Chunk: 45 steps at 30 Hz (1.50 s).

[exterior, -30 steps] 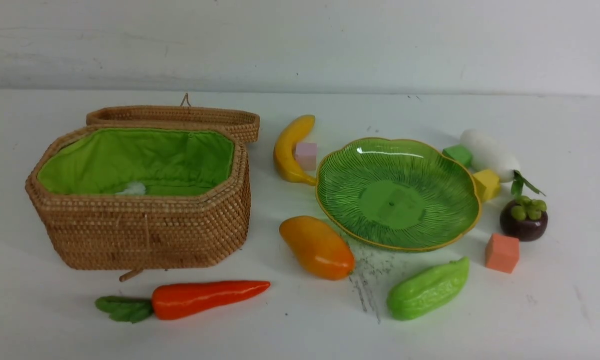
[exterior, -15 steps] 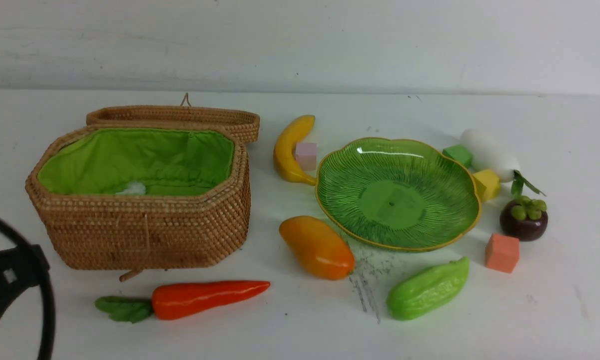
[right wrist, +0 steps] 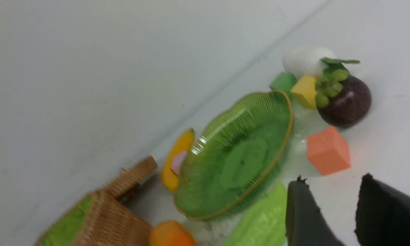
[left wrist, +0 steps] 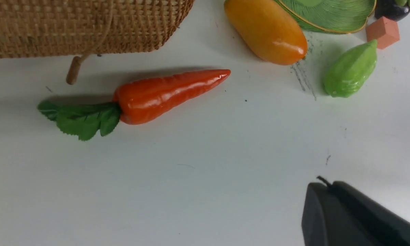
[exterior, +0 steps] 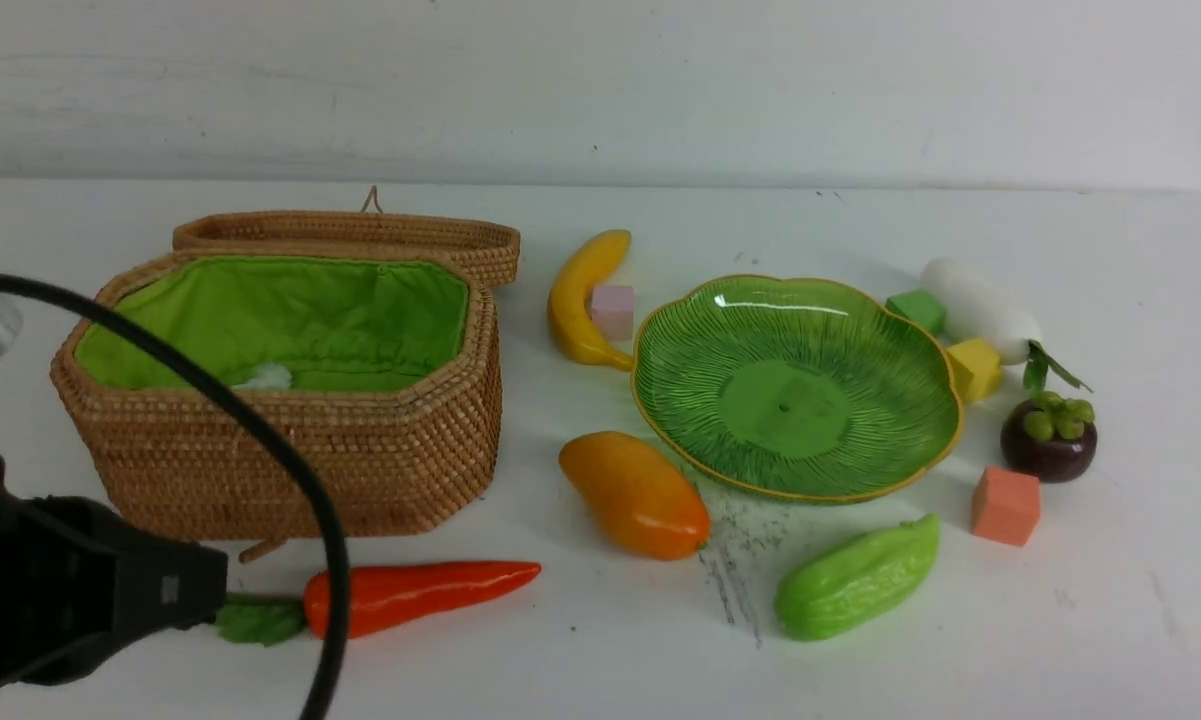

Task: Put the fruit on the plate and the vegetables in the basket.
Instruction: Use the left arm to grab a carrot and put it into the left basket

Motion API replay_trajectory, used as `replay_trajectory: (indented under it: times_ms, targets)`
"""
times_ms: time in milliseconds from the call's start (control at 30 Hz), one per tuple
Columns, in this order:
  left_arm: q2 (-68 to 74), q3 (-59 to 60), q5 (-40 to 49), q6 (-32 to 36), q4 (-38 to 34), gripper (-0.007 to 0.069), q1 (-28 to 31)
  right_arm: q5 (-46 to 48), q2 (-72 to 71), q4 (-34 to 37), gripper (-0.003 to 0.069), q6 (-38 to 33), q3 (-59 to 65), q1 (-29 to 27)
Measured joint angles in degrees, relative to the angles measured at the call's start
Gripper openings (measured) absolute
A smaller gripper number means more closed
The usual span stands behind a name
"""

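The open wicker basket (exterior: 280, 450) stands at the left, and the empty green plate (exterior: 795, 385) is right of centre. The carrot (exterior: 420, 595) lies in front of the basket and shows in the left wrist view (left wrist: 167, 94). The banana (exterior: 580, 300), mango (exterior: 635, 495), gourd (exterior: 855, 580), radish (exterior: 980, 310) and mangosteen (exterior: 1048, 440) lie on the table around the plate. My left gripper (exterior: 215, 590) is shut and empty (left wrist: 324, 186), its tip high above the table. My right gripper (right wrist: 331, 179) is open and empty, well short of the gourd (right wrist: 259, 222).
Foam cubes lie among the toys: pink (exterior: 612, 310) by the banana, green (exterior: 915, 308) and yellow (exterior: 973, 368) by the radish, orange (exterior: 1005, 505) below the mangosteen. The basket lid (exterior: 350, 235) lies open behind it. A black cable (exterior: 260, 440) arcs in front of the basket.
My left arm has come in from the lower left edge and moved right, and it now covers part of the carrot's leaves. None of the toys has moved.
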Motion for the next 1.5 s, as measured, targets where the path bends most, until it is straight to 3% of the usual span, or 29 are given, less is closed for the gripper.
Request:
replay_trajectory:
  times_ms: [200,233,367,467,500,667,933,1067,1100,1133,1167,1300,1500]
  targets:
    - [2.75,-2.65,4.39,5.79,-0.4,-0.0013,-0.28,14.53,2.48,4.29,0.018,-5.01,-9.65,0.09]
    - [3.69,-3.79,5.35,7.07,-0.4,-0.0013,-1.53,23.44,6.74,4.29,0.0157,-11.04,-16.7,0.5]
    - [7.23,-6.83,6.76,10.11,0.9,-0.0013,-8.96,44.65,18.47,4.03,0.013,-24.53,-36.43,1.13]
    - [9.98,-8.51,8.22,10.53,3.12,-0.0013,-13.38,54.66,24.07,3.82,0.0127,-30.15,-45.01,1.78]
    - [12.56,-10.13,9.7,10.6,5.75,-0.0013,-17.73,58.45,26.4,3.78,0.0127,-32.46,-49.94,3.29]
    - [21.45,-14.11,11.4,12.87,12.67,-0.0013,-24.01,61.95,28.62,3.6,0.0128,-35.46,-61.18,9.6]
    - [34.97,-14.67,2.89,18.5,23.14,-0.0007,-24.05,66.16,28.62,1.0,0.0139,-36.13,-64.86,15.42]
    - [39.61,-14.67,-2.72,19.5,28.02,0.0064,-24.05,66.72,28.62,-1.4,0.0146,-36.27,-64.86,15.42]
    - [41.57,-14.67,-4.74,19.49,30.33,0.0141,-24.05,66.72,28.62,-2.39,0.0148,-36.29,-64.86,15.42]
    - [41.81,-14.67,-5.22,19.49,30.89,0.0152,-24.05,66.72,28.62,-2.55,0.0148,-36.29,-64.86,15.42]
    - [43.29,-14.67,-6.61,19.49,32.67,0.0238,-24.05,66.72,28.62,-2.85,0.0149,-36.29,-64.86,15.42]
    - [46.92,-14.71,-10.17,19.49,38.22,0.0442,-24.05,66.72,28.62,-2.92,0.015,-36.29,-64.86,15.42]
    - [50.64,-14.85,-13.91,19.49,44.37,0.0542,-24.05,66.72,28.62,-3.04,0.0158,-36.29,-64.86,15.42]
